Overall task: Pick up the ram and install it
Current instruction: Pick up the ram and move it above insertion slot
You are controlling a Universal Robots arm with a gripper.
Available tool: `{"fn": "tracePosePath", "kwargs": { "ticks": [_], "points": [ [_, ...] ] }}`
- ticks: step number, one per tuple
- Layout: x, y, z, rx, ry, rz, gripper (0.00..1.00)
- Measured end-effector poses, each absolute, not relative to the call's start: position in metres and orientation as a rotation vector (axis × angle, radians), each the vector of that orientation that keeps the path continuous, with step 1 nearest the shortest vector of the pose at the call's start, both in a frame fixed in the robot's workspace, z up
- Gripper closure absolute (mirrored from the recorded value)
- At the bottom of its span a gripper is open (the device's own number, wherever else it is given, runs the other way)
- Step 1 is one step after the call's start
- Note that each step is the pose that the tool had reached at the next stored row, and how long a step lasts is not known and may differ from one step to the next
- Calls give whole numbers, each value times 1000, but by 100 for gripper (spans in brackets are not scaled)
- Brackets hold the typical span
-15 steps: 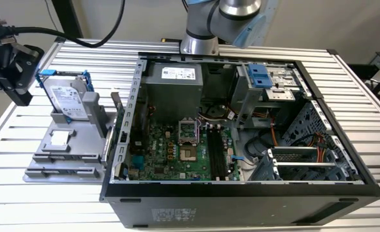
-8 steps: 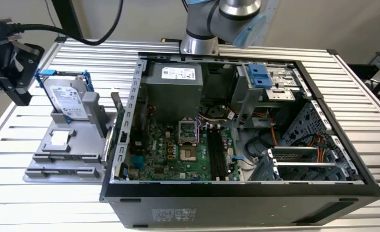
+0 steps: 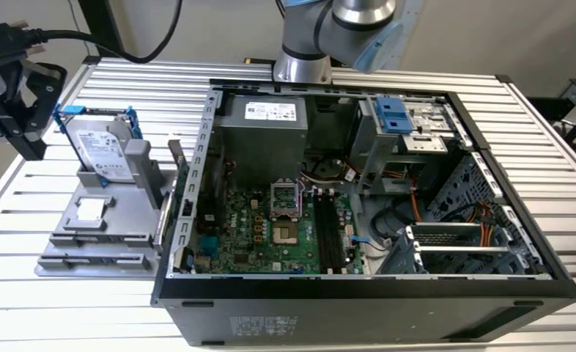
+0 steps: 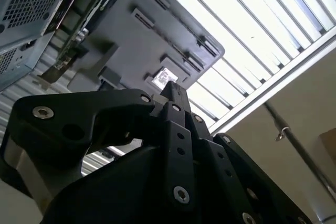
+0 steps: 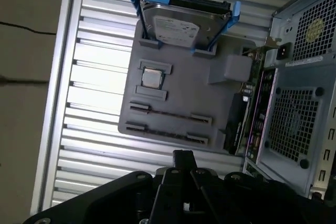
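The ram (image 5: 169, 114) is a thin dark stick lying edge-up between two clips on the grey holder (image 5: 220, 103). A second stick like it (image 5: 164, 132) lies in the row beside it. In the first wrist view my gripper (image 5: 182, 157) hovers above the holder's edge nearest those rows, apart from both sticks. Its black fingers meet at one tip with nothing between them, also seen in the second wrist view as the gripper (image 4: 170, 92). In the exterior view the gripper (image 3: 26, 143) hangs at the far left, above the table beside the holder (image 3: 73, 242).
A hard drive in a blue bracket (image 3: 102, 150) stands on the holder, with a small square chip (image 3: 89, 212) beside it. The open computer case (image 3: 366, 293) lies on the slatted table on the exterior view's right, its motherboard's black slots (image 3: 329, 231) exposed.
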State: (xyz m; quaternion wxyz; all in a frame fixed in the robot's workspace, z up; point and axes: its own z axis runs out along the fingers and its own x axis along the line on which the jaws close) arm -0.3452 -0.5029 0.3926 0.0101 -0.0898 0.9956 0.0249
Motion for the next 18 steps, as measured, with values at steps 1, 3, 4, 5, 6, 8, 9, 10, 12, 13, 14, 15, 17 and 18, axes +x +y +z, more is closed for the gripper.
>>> {"fn": "tracePosePath", "kwargs": {
  "ticks": [1, 3, 4, 5, 6, 8, 9, 10, 12, 13, 14, 15, 17, 18],
  "points": [
    [-345, -503, 393, -301, 3106, 78, 100],
    [-345, -503, 393, -346, 3102, 79, 100],
    [-345, -503, 393, -371, 3100, 79, 100],
    [-345, -503, 393, -394, 3097, 79, 100],
    [-345, -503, 393, -422, 3094, 79, 100],
    [-345, -503, 393, -472, 3087, 80, 100],
    [-345, -503, 393, -496, 3084, 80, 100],
    [-345, -503, 393, -519, 3081, 80, 100],
    [-345, -503, 393, -567, 3073, 80, 100],
    [-345, -503, 393, -591, 3069, 81, 100],
    [-345, -503, 393, -615, 3065, 81, 100],
    [-345, -503, 393, -641, 3060, 81, 100],
    [-345, -503, 393, -694, 3049, 81, 100],
    [-345, -503, 393, -717, 3044, 82, 100]
  ]
}}
